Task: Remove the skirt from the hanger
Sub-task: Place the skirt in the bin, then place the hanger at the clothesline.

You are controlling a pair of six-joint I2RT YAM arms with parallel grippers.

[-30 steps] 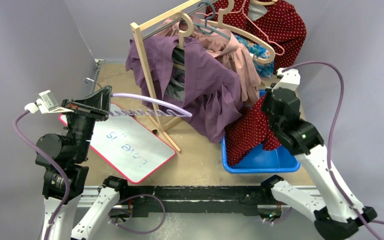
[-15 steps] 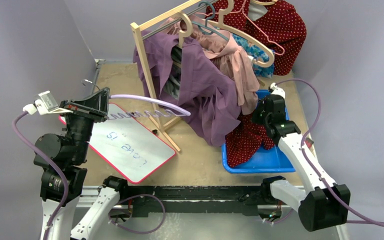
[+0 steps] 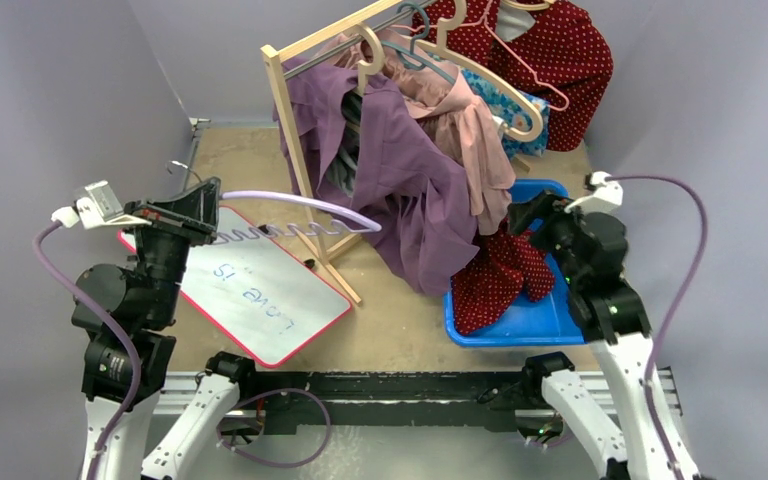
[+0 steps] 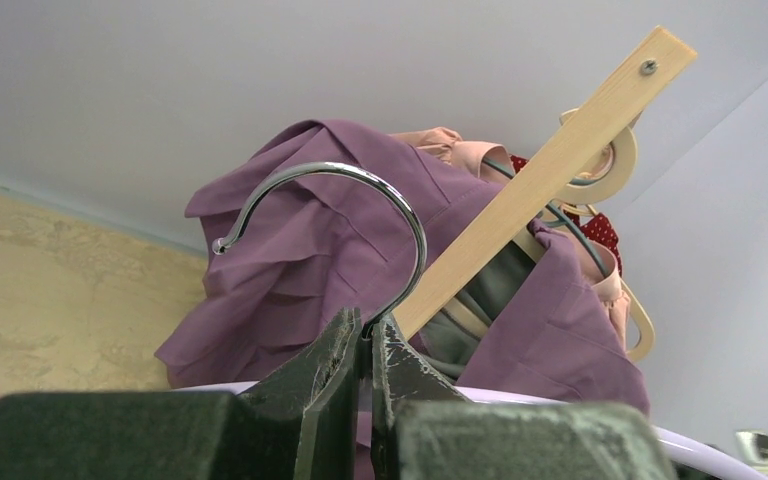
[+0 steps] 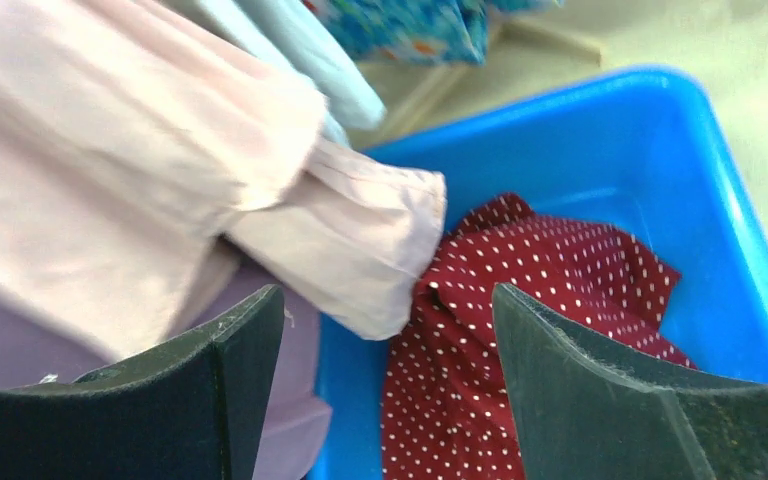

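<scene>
I am looking at the right gripper [image 5: 385, 300] from its wrist camera, and its two fingers are standing wide apart with nothing between them, so it is released. The red dotted skirt [image 3: 500, 275] is lying crumpled inside the blue bin [image 3: 535, 325], which is sitting at the near right corner of the table [image 3: 390, 330]; the skirt is heaping against the bin's left wall. The left gripper [image 4: 365, 345] is clenching the neck of the metal hook [image 4: 340, 168] of the pale lilac hanger [image 3: 300, 203], which is reaching over the whiteboard [image 3: 260, 300] toward the wooden rack [image 3: 290, 120] and seems to be carrying no cloth. I am judging that the skirt is off and that the step in hand is taking the right arm away cleanly. To do this well, I am planning to raise the gripper straight up with the fingers open, because the pink sleeve [image 5: 340, 250] is hanging just beside the skirt and could be catching on a finger. I am also wanting the left grip firm, so that the hanger is not swinging into the rack post or the purple garment [image 3: 410, 180].
</scene>
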